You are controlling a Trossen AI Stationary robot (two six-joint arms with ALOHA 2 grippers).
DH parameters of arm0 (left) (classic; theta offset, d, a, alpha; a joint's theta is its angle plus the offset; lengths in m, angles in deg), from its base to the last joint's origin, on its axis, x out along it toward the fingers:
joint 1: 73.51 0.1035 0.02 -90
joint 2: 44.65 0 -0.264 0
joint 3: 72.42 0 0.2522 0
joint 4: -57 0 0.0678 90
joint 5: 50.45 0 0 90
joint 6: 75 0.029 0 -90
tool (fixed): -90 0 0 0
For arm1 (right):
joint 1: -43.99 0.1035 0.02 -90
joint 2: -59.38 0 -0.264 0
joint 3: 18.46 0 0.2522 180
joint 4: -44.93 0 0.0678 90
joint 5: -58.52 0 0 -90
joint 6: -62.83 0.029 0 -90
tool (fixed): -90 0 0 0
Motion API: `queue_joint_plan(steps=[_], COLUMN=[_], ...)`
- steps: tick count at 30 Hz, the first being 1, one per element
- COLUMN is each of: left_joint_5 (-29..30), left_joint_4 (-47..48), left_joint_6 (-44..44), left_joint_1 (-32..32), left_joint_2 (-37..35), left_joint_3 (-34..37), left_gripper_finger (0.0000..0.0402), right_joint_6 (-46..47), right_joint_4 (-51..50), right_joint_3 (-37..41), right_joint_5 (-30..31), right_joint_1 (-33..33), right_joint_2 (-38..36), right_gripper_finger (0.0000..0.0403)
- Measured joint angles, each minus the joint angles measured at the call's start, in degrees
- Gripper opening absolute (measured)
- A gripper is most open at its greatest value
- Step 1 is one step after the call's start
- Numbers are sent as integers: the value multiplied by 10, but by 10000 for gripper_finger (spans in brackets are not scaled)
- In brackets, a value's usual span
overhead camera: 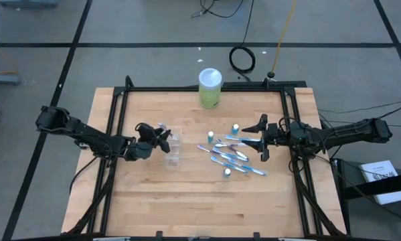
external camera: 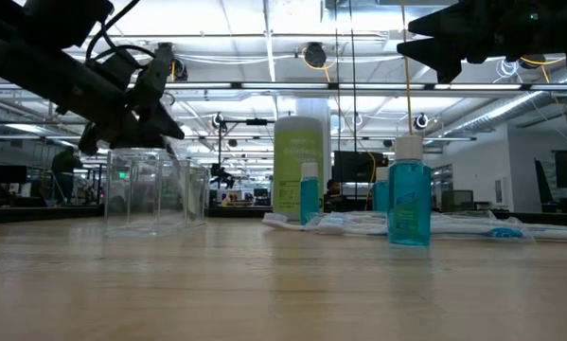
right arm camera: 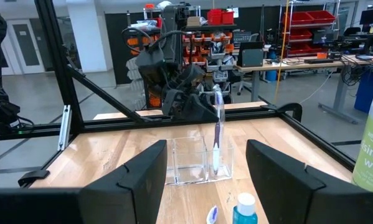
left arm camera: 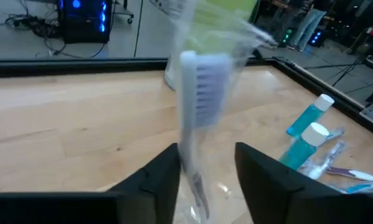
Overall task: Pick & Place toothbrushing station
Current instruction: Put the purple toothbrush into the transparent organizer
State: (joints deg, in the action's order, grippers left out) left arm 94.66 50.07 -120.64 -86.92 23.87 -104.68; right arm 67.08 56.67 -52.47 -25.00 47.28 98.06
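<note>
— Toothbrush (left arm camera: pixel 197 93) in the left wrist view: blurred along the handle, lower end cut off at the frame edge between the left gripper's (left arm camera: pixel 205 180) fingers. Contact with the pads impossible to tell.

— Same for the green canister (left arm camera: pixel 226 18) behind: smeared, cropped at the top. Toothbrush pile (overhead camera: pixel 232 155) toward the desk's right edge: too small to count overhead.

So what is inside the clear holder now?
In the right wrist view, one toothbrush stands upright in the clear holder, with the left gripper above it. The other compartment looks empty. Its floor is hard to see.
</note>
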Motion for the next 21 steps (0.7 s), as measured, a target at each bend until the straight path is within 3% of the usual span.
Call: queue_joint_plan(steps=[8,21], left_joint_5=[-11,24], left_joint_4=[-8,-8], left_joint_6=[77,185], left_joint_1=[0,0], left_joint_2=[-49,-157], left_joint_3=[0,0], left_gripper_finger=[221,228], right_joint_6=[0,0], right_joint_4=[0,-5], right_joint_3=[0,0], right_joint_5=[-1,-2], right_joint_1=[0,0], right_joint_2=[0,17], right_gripper_finger=[210,210])
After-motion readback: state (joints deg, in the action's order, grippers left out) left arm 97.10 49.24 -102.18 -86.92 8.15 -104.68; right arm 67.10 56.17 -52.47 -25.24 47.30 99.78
